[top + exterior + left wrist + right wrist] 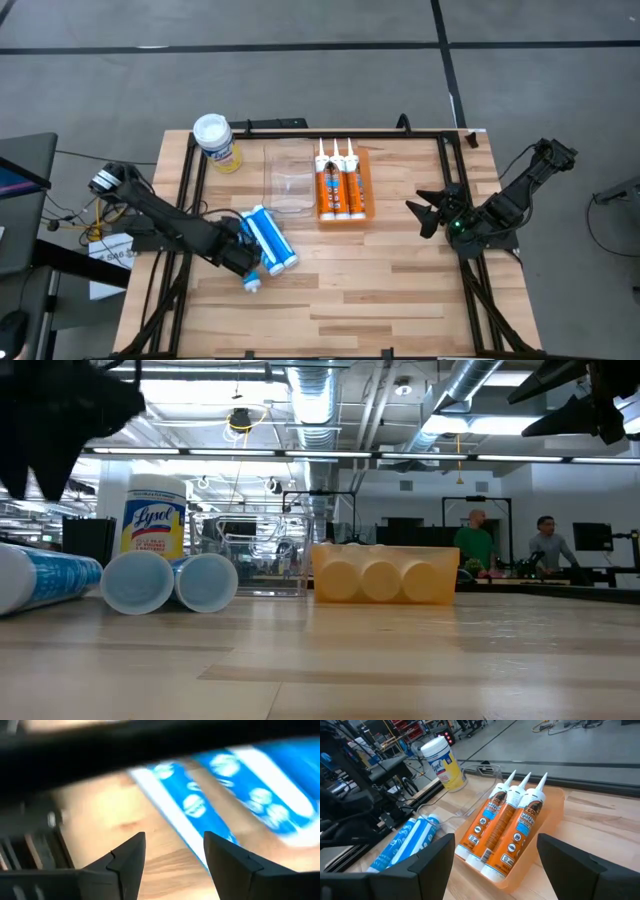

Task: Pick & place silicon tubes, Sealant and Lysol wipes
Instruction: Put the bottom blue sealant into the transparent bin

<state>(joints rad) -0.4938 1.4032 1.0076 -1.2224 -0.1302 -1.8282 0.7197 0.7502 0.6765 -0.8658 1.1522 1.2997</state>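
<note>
Three blue silicone tubes (270, 238) with white ends lie on the wooden table at the left. Two lie side by side, and the third (40, 575) lies partly under my left gripper (247, 258). That gripper is open and hovers just above them, the blue tubes (200, 805) showing past its fingers. Three orange sealant tubes (338, 185) lie in an orange tray (368, 190) at the far middle. The Lysol wipes canister (215, 140) stands upright at the far left. My right gripper (418, 215) is open and empty, raised to the right of the tray.
A clear plastic box (290, 180) stands between the Lysol canister and the orange tray. A black metal frame (300, 128) runs round the table's edges. The near half of the table (380, 290) is bare wood. People stand in the room behind (478, 545).
</note>
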